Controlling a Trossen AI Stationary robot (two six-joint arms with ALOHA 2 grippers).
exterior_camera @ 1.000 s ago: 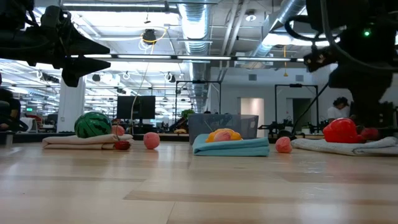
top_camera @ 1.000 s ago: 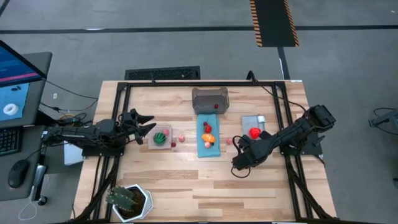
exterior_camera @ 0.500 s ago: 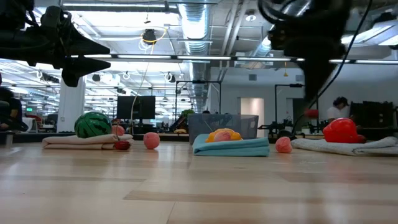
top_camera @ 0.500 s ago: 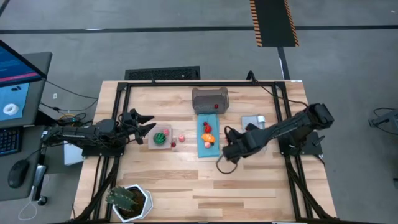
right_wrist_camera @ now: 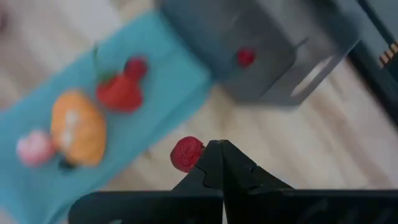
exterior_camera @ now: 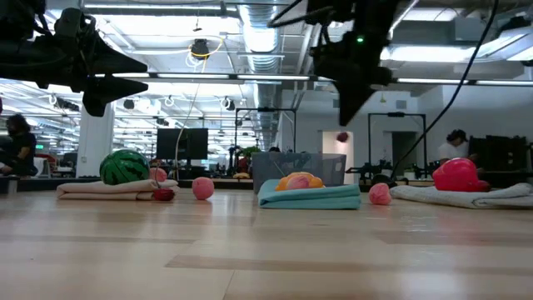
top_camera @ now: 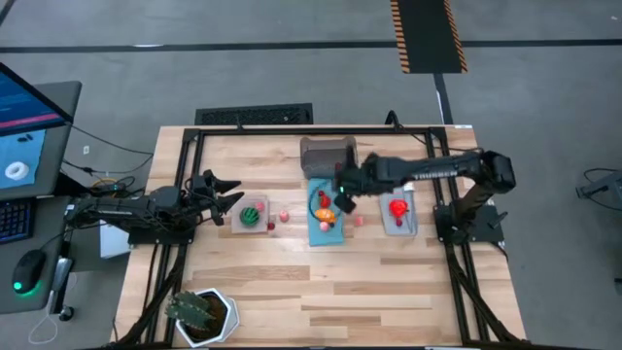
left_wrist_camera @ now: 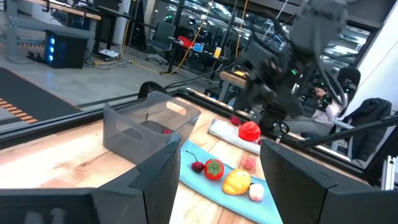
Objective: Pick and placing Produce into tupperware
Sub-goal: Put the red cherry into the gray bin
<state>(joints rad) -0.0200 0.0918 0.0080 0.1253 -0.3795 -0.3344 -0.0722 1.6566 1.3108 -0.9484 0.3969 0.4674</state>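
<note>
Right hand point(top_camera: 342, 191): clenched on small red fruit point(right_wrist_camera: 186, 153), has swung over from grey mat to beside box point(top_camera: 328, 156); drop looks next

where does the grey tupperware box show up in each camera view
High view: tupperware, top centre, by the table's far edge.
Low view: centre, behind the blue mat.
Left wrist view: left of centre.
Right wrist view: upper right.
Shared landmark: the blue mat beside it.

right hand point(top_camera: 342, 194) swung toward tupperware point(top_camera: 328, 156), carrying berry point(right_wrist_camera: 186, 154)
</note>
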